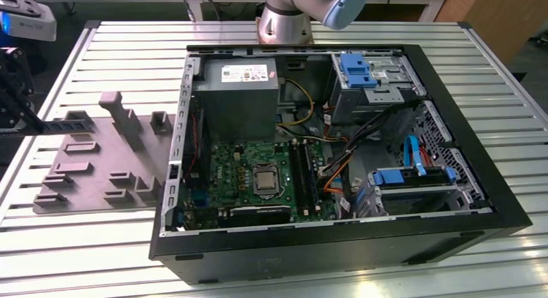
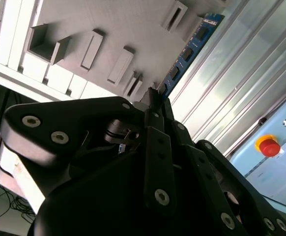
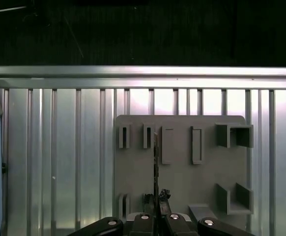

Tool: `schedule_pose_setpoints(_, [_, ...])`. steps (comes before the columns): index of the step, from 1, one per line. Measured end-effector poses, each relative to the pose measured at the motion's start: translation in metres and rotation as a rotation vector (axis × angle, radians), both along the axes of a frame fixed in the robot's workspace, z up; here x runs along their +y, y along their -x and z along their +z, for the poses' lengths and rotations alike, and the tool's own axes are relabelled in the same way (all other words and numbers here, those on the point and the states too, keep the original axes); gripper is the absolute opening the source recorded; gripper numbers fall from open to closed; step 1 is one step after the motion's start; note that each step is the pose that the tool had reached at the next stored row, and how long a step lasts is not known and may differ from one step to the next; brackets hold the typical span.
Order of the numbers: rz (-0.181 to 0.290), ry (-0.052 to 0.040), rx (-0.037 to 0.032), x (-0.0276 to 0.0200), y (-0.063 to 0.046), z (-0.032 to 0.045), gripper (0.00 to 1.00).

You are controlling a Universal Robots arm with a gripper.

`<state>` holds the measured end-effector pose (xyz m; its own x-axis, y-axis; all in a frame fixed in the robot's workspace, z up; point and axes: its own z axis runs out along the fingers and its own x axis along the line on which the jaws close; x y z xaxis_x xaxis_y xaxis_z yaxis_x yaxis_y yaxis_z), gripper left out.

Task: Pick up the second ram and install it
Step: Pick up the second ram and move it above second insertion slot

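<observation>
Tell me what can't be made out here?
The ram: near end hidden by the gripper in the second wrist view; edge-on in the first wrist view, chips unseen.
The gripper: cut by the exterior view's left edge.
The slots: too small there to tell if filled.

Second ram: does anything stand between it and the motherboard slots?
The hand holds the second ram above the grey fixture plate. Toward the memory slots, the fixture's tall post and the case wall on the exterior view's left stand between; the case top is open.
</observation>
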<state>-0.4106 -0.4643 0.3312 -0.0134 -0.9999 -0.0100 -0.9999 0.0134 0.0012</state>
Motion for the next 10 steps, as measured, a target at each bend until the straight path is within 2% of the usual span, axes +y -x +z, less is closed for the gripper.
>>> schedule_pose_setpoints(10, [0.000, 0.0001, 0.0001, 0.0000, 0.0000, 0.0098, 0.14])
